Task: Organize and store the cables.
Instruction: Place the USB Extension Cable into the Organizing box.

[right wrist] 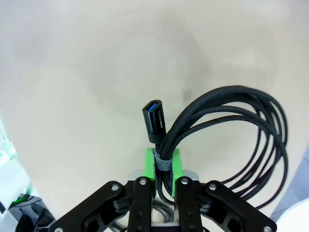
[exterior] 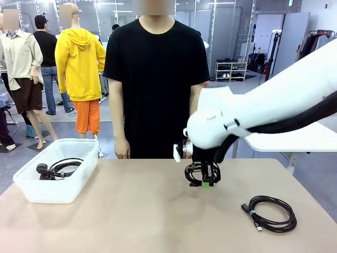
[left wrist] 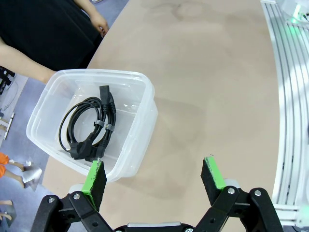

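My right gripper [exterior: 206, 183] hangs just above the table's middle, shut on a coiled black cable [exterior: 199, 172]. The right wrist view shows its green pads [right wrist: 150, 163] pinching that braided cable [right wrist: 231, 130] at its tie, plug end sticking up. A second coiled cable [exterior: 270, 213] lies on the table at the right front. A third coiled cable [exterior: 58, 168] rests inside the clear plastic bin [exterior: 31, 185] at the left. In the left wrist view my left gripper [left wrist: 155, 175] hovers open above the table beside the bin [left wrist: 140, 140] holding that cable [left wrist: 89, 128].
A person in a black shirt [exterior: 156, 79] stands at the far edge, hands down by the table's rim. A white side table [exterior: 295, 139] stands at the right beyond the edge. Bare tabletop [exterior: 131, 211] lies between the bin and the held cable.
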